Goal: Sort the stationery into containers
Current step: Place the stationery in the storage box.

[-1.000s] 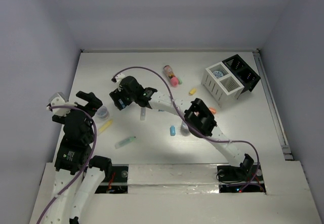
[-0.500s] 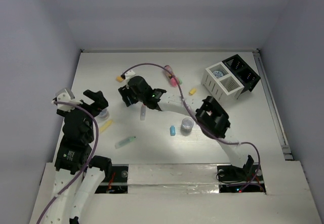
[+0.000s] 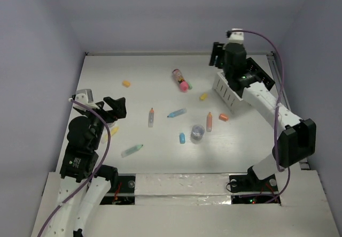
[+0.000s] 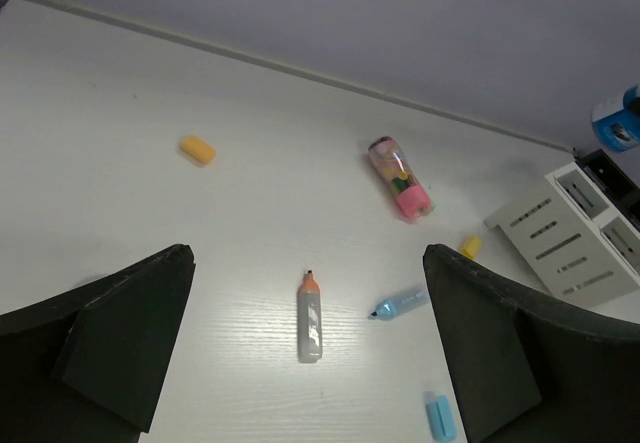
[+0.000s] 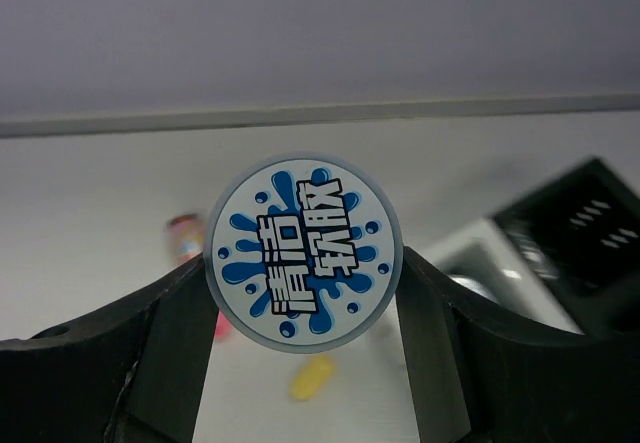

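Note:
My right gripper (image 3: 218, 55) is at the far right, raised beside the white and black organizer (image 3: 233, 91). It is shut on a round jar (image 5: 303, 250) with a blue splash lid, which also shows in the left wrist view (image 4: 612, 123). My left gripper (image 3: 115, 112) is open and empty at the left, above the table. A grey marker with an orange tip (image 4: 310, 315) lies between its fingers' line of sight. A blue marker (image 3: 176, 112), an orange marker (image 3: 209, 121), a mint marker (image 3: 132, 150) and a grey jar (image 3: 197, 132) lie mid-table.
A pink tube (image 3: 181, 79), an orange capsule (image 3: 126, 83), a yellow capsule (image 3: 203, 96), another orange capsule (image 3: 224, 117) and a blue capsule (image 3: 182, 138) are scattered about. A yellow marker (image 3: 113, 132) lies half hidden by my left gripper. Walls close the table's far and side edges.
My right arm has swung from the table's left middle to the far right by the organizer, carrying the jar. My left gripper has moved a little to the right.

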`<state>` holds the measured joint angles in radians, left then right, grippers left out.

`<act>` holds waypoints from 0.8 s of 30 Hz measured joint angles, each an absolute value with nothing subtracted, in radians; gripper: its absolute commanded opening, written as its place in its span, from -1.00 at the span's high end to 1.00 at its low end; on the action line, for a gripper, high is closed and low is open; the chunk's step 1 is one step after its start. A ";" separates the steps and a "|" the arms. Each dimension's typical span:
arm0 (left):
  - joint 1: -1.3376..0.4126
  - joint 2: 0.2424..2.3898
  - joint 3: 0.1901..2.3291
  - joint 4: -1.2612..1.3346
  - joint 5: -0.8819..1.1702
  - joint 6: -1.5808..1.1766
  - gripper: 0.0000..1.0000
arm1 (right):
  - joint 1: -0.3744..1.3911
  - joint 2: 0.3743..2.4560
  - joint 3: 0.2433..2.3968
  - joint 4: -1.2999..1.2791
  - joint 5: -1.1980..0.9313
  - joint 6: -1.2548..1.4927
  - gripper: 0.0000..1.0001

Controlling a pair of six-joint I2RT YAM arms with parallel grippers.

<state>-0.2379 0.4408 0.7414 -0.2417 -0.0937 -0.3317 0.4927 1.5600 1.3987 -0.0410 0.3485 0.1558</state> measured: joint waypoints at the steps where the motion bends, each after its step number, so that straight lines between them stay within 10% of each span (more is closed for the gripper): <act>1: -0.241 0.441 0.741 -0.241 -0.088 -0.330 -0.98 | 0.434 1.544 1.391 -0.060 0.361 0.155 0.42; 24: -0.261 0.479 0.741 -0.228 -0.059 -0.317 -0.98 | 0.202 1.621 1.311 -0.183 0.315 0.184 0.40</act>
